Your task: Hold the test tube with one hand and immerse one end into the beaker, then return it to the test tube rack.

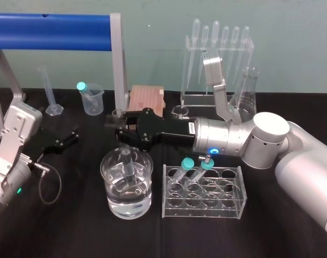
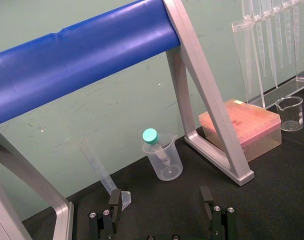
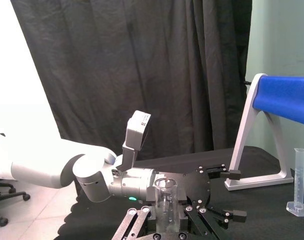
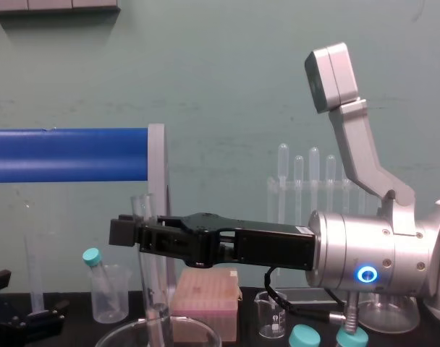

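Note:
My right gripper [image 1: 118,131] reaches in from the right, above the table, and is shut on the test tube [image 1: 129,164], a slim clear glass tube held upright. The tube's lower end stands in the water of the wide glass beaker [image 1: 111,200]. The chest view shows the tube [image 4: 149,289] hanging below the gripper [image 4: 137,230] into the beaker's rim [image 4: 119,334]. In the right wrist view the tube [image 3: 166,200] sits between the fingers. The clear test tube rack [image 1: 236,200] stands right of the beaker with two teal-capped tubes. My left gripper [image 1: 64,141] rests open at the left [image 2: 161,210].
A blue bar on a grey frame [image 1: 118,64] spans the back left. Beneath it stand a graduated cylinder [image 1: 49,97] and a plastic beaker [image 1: 92,102] holding a capped tube. A pink box [image 1: 147,98], a small glass beaker [image 1: 179,112], a pipette stand [image 1: 217,59] and a flask [image 1: 247,91] line the back.

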